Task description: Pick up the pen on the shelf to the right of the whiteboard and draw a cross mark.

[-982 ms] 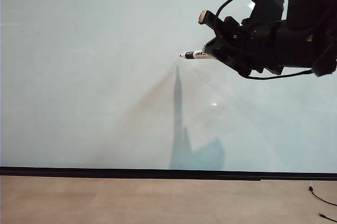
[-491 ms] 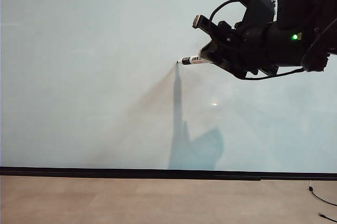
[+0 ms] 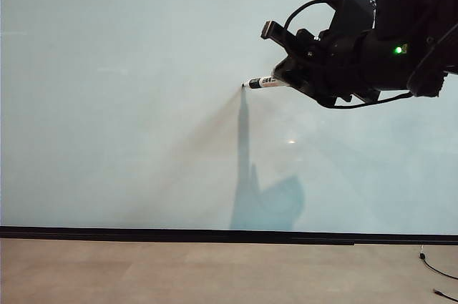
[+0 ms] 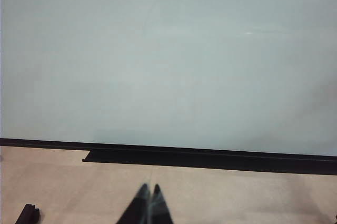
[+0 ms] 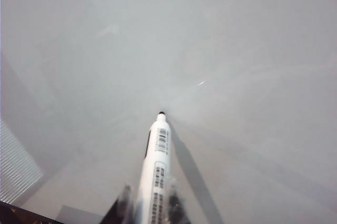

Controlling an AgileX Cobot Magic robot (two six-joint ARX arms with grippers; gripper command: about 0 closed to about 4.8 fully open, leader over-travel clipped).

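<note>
- The right hand [image 3: 285, 79] is up in the upper right part of the exterior view, black and bulky, clenched around the pen [image 3: 267, 82]; in the right wrist view its two fingers [image 5: 124, 202] sit on either side of the barrel.
- The pen [image 5: 156, 168] is slim and white-barrelled, with black lettering and a barcode-like block along its side and a small black tip. It sticks out of the hand toward the whiteboard [image 3: 129, 104], lying nearly level in the exterior view, and the tip looks to be right at the board's surface; I cannot say for certain that it presses on it.
- No drawn line shows on the board at the tip.
- The left hand [image 4: 148, 205] is low down, well away from the pen, its two dark fingers pressed together with nothing between them, pointing toward the board's lower edge.
- The whiteboard is broad, glossy and pale grey-white, with faint light reflections. The arm's shadow [image 3: 254, 189] falls below the pen tip down to the lower edge.
- A thin black strip [image 3: 179, 234] runs along the bottom of the board, and under it lies the tan table top, with a bit of black cable [image 3: 436, 268] at the far right.
- Left of the pen tip and below it the board is wide open, plain surface.
</note>
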